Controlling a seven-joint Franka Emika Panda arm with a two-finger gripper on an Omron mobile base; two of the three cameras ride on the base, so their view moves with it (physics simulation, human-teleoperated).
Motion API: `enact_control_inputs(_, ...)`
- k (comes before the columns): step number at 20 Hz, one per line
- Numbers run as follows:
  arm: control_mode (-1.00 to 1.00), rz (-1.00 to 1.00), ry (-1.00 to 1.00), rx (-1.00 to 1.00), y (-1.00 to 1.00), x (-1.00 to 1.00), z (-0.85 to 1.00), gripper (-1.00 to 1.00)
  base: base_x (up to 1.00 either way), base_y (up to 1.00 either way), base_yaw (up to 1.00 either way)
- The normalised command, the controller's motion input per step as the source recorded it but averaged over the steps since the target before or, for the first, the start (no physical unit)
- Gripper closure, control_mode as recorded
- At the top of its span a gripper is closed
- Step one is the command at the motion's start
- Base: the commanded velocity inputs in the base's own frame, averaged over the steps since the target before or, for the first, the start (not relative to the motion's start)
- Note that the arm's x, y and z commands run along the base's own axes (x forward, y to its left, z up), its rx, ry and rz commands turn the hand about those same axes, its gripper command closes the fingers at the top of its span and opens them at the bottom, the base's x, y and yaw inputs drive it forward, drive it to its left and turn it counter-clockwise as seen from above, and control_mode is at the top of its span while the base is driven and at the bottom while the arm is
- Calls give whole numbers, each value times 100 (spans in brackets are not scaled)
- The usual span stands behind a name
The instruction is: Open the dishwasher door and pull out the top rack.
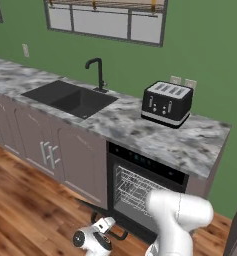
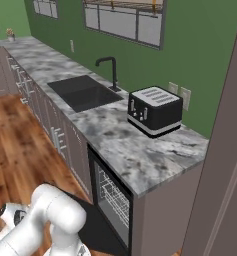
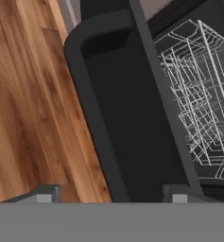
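Low at 6 o'clock of the left base view, the dark two-finger gripper on the white arm pointed down at the dishwasher door and its handle. Hand view: gripper jaws stood wide apart, one small grey tip at 7 o'clock, the other at 5 o'clock. Nothing was pinched; the jaws were open. The dark curved bar handle ran up between the tips toward 12 o'clock, with no visible contact to either.

The handle belonged to the dark grey-black flat dishwasher door, which was swung down and partly open, its inner face up. In the right base view the door hung slanted over the brown wood plank floor, at 6 o'clock under the cavity.

The light grey-white wire top rack sat inside the open cavity, not pulled out, at 5 o'clock of the left base view. Hand view showed white wire grid at 3 o'clock; upper or lower basket, could not tell there.

Above the cavity ran the black control strip, then the grey marbled stone counter. A black four-slot toaster stood on it at 1 o'clock. A black sunken sink with a black hooked faucet lay toward 10 o'clock. Mauve-grey cabinet doors with silver handles were at 9 o'clock. A green wall stood behind.
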Motion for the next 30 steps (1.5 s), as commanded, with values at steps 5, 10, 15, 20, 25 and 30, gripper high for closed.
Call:
enact_control_inputs(5, -100, -10, -46, -15, 13, -76, 84, -100, 0, 0, 0)
enact_control_inputs(10, -100, -11, -25, -3, 0, -47, 100, -100, 0, 0, 0)
enact_control_inputs(15, -100, -11, -6, 4, 0, -19, 100, -100, 0, 0, 0)
enact_control_inputs(20, -100, -12, -1, 6, 0, 4, 100, -100, 0, 0, 0)
enact_control_inputs(25, -100, -15, 0, 5, -3, 46, 72, -100, 0, 0, 0)
enact_control_inputs(30, -100, -23, 3, 0, -11, 63, 36, -100, 0, 0, 0)
